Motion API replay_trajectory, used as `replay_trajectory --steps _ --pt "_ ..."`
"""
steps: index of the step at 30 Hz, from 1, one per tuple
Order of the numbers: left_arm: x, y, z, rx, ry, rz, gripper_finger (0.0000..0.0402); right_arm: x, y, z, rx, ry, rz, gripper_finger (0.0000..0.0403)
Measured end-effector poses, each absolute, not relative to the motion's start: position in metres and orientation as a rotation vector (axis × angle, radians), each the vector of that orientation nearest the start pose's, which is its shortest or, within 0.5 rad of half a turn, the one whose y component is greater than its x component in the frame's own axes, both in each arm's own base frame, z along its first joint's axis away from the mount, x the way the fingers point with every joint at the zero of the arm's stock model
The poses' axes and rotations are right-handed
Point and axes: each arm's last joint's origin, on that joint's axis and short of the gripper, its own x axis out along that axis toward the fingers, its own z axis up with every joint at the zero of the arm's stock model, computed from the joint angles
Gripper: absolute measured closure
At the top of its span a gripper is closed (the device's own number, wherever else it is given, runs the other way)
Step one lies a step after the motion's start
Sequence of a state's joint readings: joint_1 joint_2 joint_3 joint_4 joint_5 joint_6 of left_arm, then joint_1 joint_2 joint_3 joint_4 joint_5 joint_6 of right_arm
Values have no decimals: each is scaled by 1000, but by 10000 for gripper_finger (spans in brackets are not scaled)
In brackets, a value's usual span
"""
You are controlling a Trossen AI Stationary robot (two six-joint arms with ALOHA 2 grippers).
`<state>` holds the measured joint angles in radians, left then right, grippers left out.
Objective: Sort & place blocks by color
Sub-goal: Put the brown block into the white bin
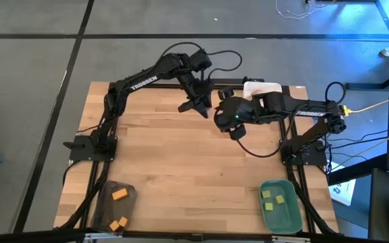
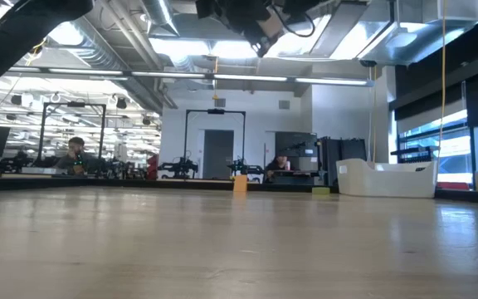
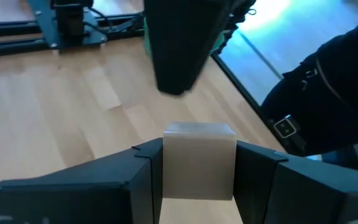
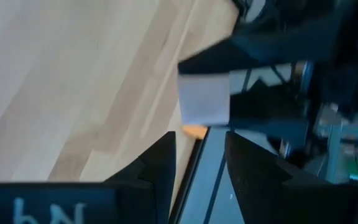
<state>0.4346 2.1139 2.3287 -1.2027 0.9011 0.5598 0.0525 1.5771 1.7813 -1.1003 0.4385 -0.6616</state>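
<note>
Tan block held aloft, white tray just to the right

Left gripper [image 1: 196, 104] is clamped on a tan block [image 3: 199, 160] above the table's far middle; right gripper [image 1: 227, 127], jaws parted and empty (apparently), hovers beside it, the white tray [image 1: 262, 88] beyond.

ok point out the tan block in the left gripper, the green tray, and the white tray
tan block [image 3: 199, 160], left wrist view, its front face between the fingers.
green tray [image 1: 293, 213], high view, bare floor near its right rim.
white tray [image 2: 386, 180], low view, its side wall.
</note>
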Motion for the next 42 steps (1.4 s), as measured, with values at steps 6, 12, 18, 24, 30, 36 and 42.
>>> replay_trajectory --steps 6,12,18,24,30,36,42 --pt "403 154 369 -97 610 -649 289 315 5 404 -825 910 -17 264" --pt "403 150 369 -104 604 -671 289 320 5 400 -808 906 21 264" --pt "402 153 368 -102 618 -650 289 322 5 397 -809 914 23 265" --pt "401 156 368 -107 621 -642 289 323 4 397 -809 916 10 300" --pt "401 156 368 -110 626 -642 289 324 2 397 -795 910 24 303" --pt "401 156 368 -102 631 -630 289 324 0 397 -783 908 34 266" --pt "401 158 368 -99 623 -629 289 324 1 396 -773 900 59 219"
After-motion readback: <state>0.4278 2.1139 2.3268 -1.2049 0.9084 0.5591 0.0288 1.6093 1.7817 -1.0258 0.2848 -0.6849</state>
